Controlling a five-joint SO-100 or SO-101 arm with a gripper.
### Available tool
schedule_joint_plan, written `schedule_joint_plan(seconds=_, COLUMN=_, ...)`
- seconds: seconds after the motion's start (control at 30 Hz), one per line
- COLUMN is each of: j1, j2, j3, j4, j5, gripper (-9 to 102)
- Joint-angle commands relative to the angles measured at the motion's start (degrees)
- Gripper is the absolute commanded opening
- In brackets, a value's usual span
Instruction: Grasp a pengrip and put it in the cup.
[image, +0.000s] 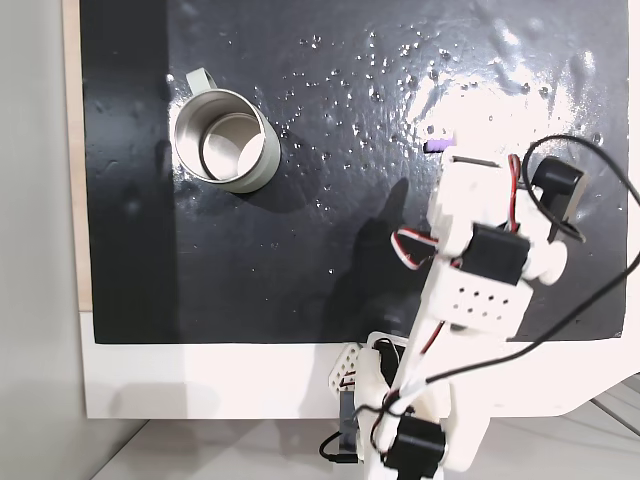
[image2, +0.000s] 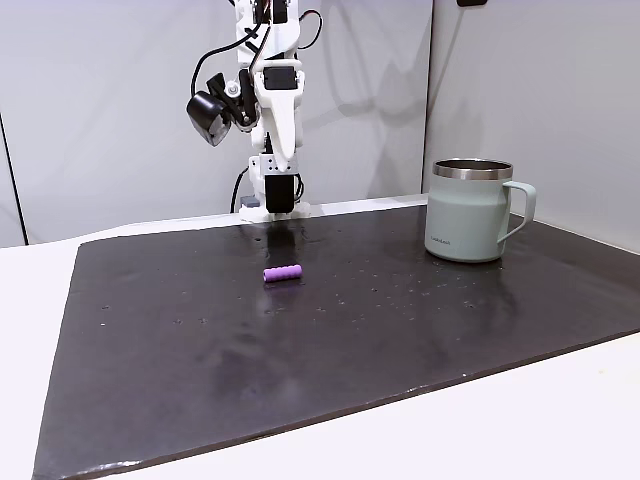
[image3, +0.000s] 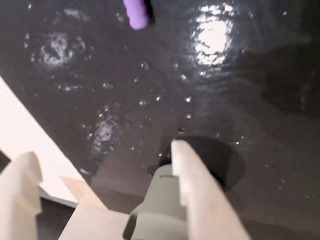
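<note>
The purple pengrip (image2: 282, 273) lies on its side on the black mat, alone near the mat's middle. In a fixed view from above it (image: 437, 146) peeks out just beyond the white arm (image: 480, 260). The silver-grey cup (image: 225, 140) stands upright and looks empty at the mat's far left there, and at the right (image2: 470, 212) in the side-on fixed view. My gripper (image2: 284, 205) points down over the mat, well above the pengrip. In the wrist view the gripper (image3: 102, 155) is open with nothing between its fingers, and the pengrip (image3: 136, 12) lies at the top edge.
The black mat (image2: 400, 340) is glossy, speckled with small marks, and covers most of the white table (image: 200, 380). The arm's base (image2: 270, 210) stands at the mat's back edge. Loose black and red cables (image: 590, 290) hang beside the arm.
</note>
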Motion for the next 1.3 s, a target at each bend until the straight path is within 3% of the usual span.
schedule_joint_plan(seconds=0.0, j1=1.8, j2=-5.4, j3=-7.8, j4=1.4, j5=-2.3, gripper=26)
schedule_joint_plan(seconds=0.47, j1=2.5, j2=-23.6, j3=-18.4, j4=2.6, j5=-10.5, gripper=26)
schedule_joint_plan(seconds=1.27, j1=2.7, j2=-40.8, j3=-22.9, j4=-7.8, j5=-15.5, gripper=24)
